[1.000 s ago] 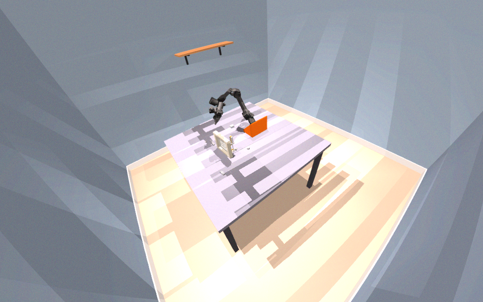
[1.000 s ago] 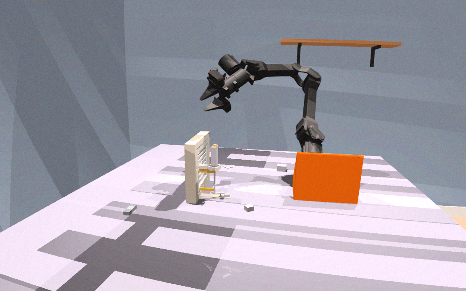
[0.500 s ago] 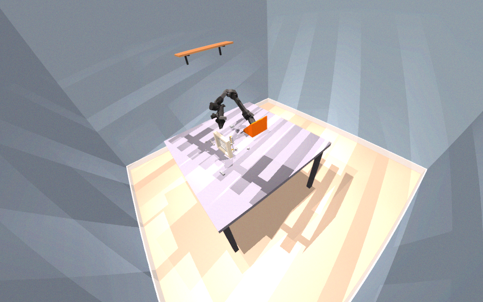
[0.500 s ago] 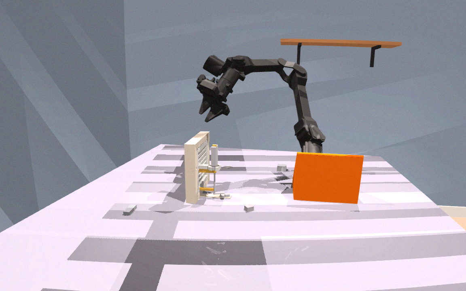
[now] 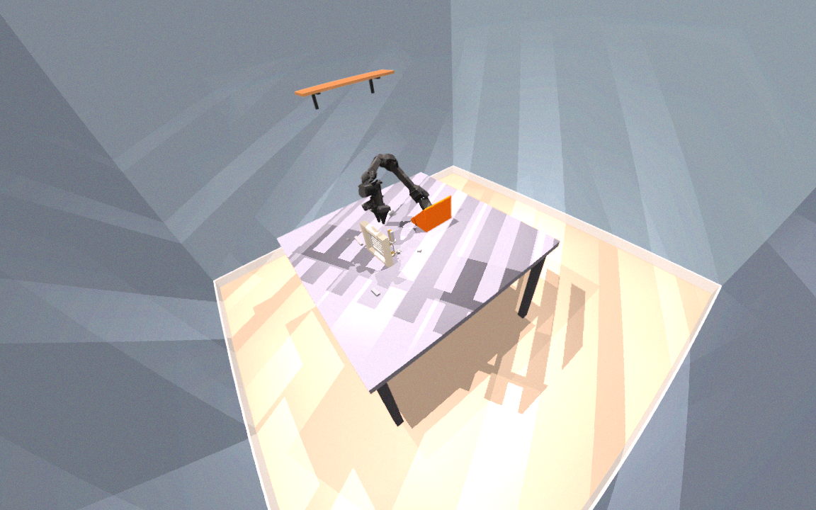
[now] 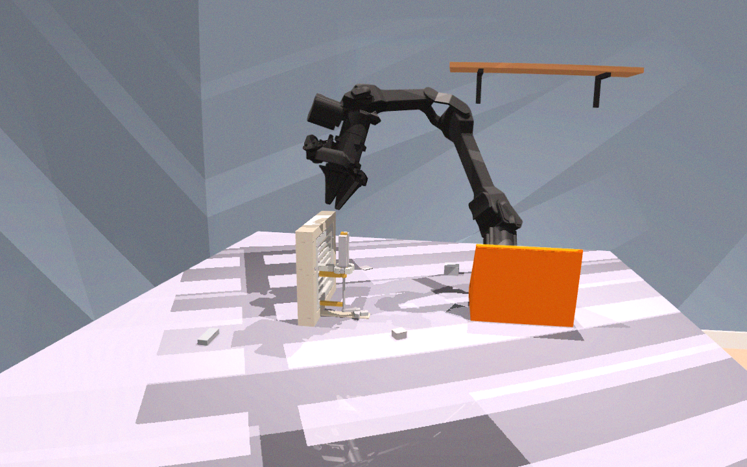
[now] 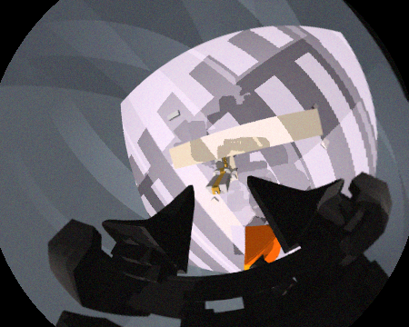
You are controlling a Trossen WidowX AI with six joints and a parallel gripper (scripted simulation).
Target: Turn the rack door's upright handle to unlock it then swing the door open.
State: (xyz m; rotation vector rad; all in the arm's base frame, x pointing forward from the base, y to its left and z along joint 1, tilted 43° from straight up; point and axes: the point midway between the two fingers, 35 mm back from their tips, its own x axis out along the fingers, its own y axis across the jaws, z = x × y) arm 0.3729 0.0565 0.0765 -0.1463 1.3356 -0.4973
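Observation:
The beige rack frame stands upright on the table. The slatted door appears shut, in line with the frame. The upright grey handle stands off the door's face on the arm's side, with yellow-orange brackets at it. My gripper is open and empty, pointing down, above the frame's top and the handle, touching neither. In the wrist view the handle appears below, between the fingertips. Its exact turn is hard to tell.
An orange panel stands by the arm's base. Small grey blocks lie on the table: one beyond the frame, one near the handle side, one by the panel. A shelf hangs behind.

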